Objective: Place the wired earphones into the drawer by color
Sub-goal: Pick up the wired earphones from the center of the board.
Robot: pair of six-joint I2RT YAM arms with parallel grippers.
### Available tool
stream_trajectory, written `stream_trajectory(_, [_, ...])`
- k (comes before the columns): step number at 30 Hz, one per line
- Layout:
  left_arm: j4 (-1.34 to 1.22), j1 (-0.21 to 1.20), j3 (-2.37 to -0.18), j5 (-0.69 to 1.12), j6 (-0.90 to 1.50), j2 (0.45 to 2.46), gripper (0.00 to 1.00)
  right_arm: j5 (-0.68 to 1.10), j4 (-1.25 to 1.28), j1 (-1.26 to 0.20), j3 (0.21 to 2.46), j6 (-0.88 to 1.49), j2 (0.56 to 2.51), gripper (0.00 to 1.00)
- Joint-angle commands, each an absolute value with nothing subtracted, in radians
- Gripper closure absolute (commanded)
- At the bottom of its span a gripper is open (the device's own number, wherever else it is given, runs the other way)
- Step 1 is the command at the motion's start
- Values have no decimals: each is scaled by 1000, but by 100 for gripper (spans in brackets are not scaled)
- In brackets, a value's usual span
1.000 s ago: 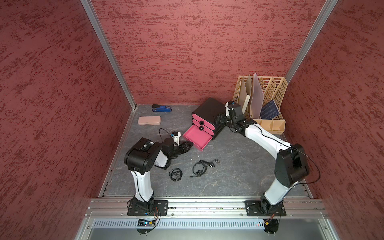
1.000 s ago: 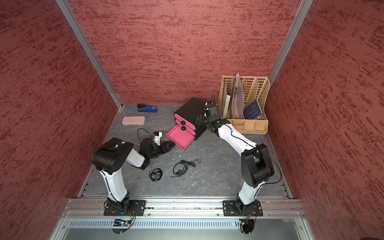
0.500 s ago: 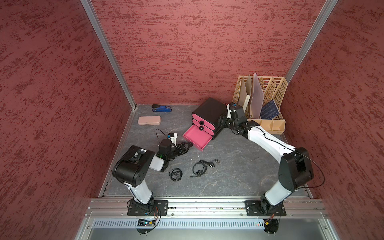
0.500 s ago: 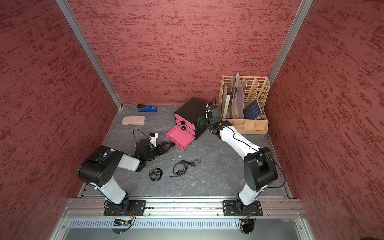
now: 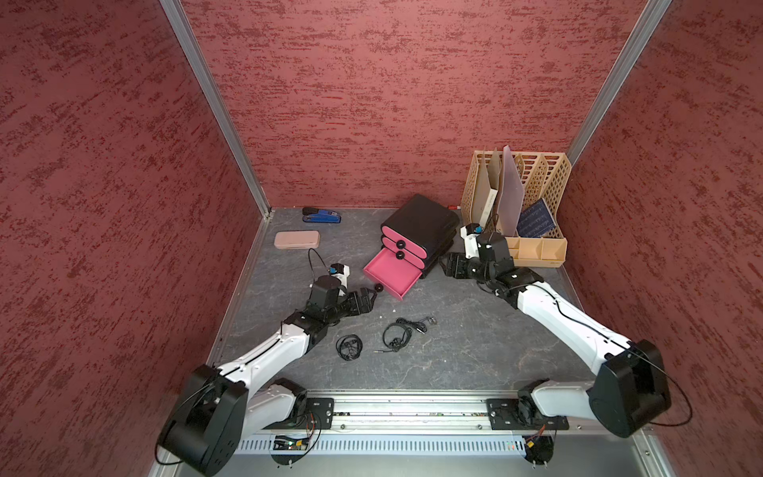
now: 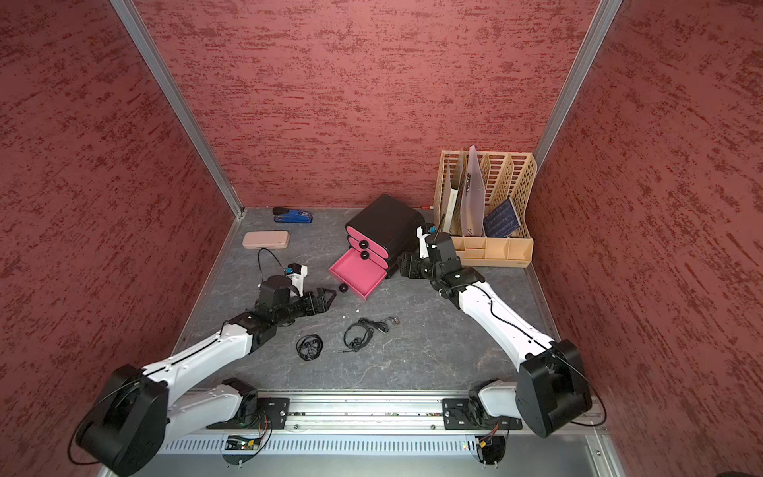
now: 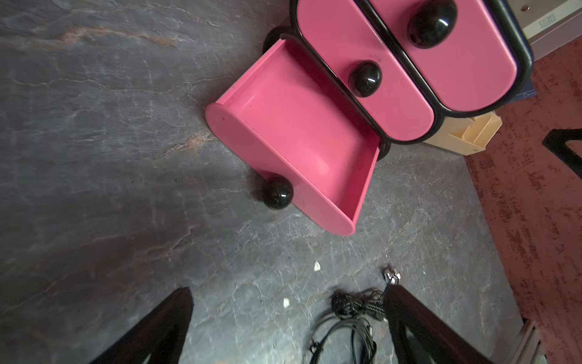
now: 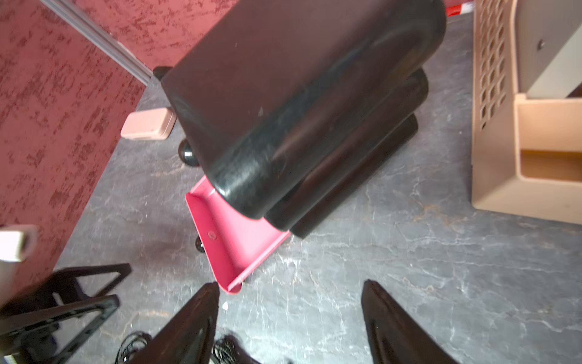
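Two black wired earphones lie coiled on the grey floor in both top views: a tight bundle and a looser one. The black drawer unit has pink fronts. Its bottom drawer is pulled out and holds nothing. My left gripper is open and empty, just short of the drawer's black knob, with the looser earphones beside one finger. My right gripper is open and empty beside the unit.
A beige file rack stands at the back right, close behind my right wrist. A pink case and a blue stapler lie at the back left. Small white crumbs dot the floor before the drawer.
My left gripper's jaws have spread wider just off the drawer's knob, and the left arm has risen higher above the floor. The right arm has drawn back a little.
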State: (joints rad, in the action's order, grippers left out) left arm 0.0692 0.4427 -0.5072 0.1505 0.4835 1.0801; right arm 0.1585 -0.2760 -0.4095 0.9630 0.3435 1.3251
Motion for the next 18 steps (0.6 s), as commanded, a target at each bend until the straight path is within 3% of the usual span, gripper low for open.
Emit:
stream_trajectory(1, [412,490,-569,13,436,999,0,219,-231,-414,913,311,1318,24])
stream_trajectory(9, [713,598,-629,-86,574,927,0,252,-95,-414,809,315,1326,25])
stream_trajectory(18, [924,762,-667,-173,788,997,0,226,-73,-415,759,324,1282,25])
